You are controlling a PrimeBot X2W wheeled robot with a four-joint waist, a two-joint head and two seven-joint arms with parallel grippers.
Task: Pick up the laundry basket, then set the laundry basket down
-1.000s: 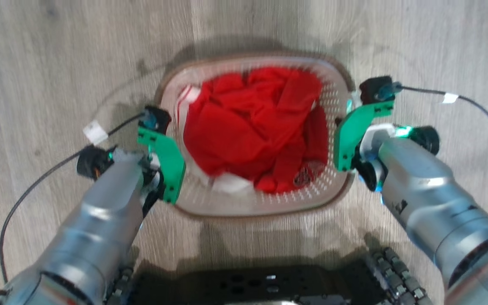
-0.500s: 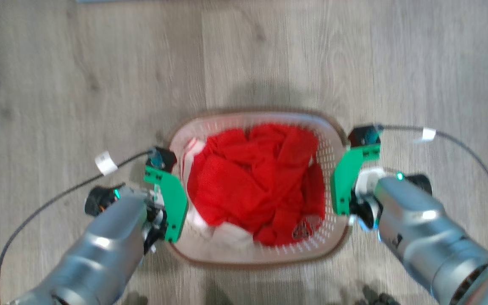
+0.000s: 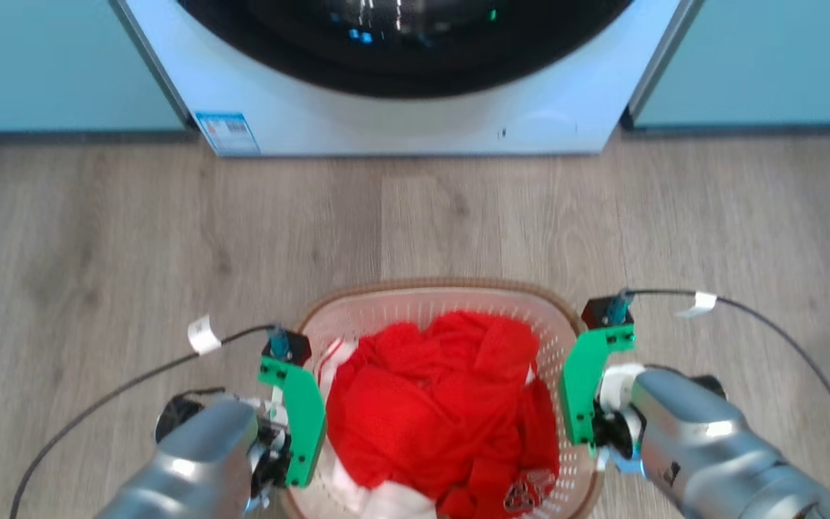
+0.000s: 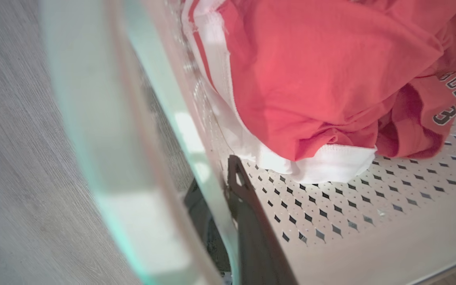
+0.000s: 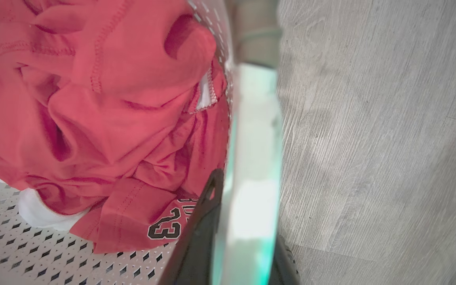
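The laundry basket point(image 3: 444, 294), white and perforated with a brown rim, is at the bottom centre of the head view, holding red and white clothes point(image 3: 436, 418). My left gripper point(image 3: 298, 440) is shut on its left rim, and in the left wrist view one dark finger point(image 4: 247, 221) lies inside the wall with the rim point(image 4: 196, 158) clamped. My right gripper point(image 3: 578, 407) is shut on the right rim point(image 5: 251, 138), with one finger point(image 5: 200, 229) inside the basket. The basket is lifted clear of the floor.
A white washing machine point(image 3: 400, 122) with a dark round door stands ahead at the top of the head view, between pale blue panels point(image 3: 62, 65). Grey wood floor point(image 3: 134, 231) lies between it and the basket. Black cables point(image 3: 782, 331) trail from both wrists.
The whole head view has shifted, so the camera moved: the washing machine has come into view and the robot's dark base has left it. The basket stays clamped between both grippers.
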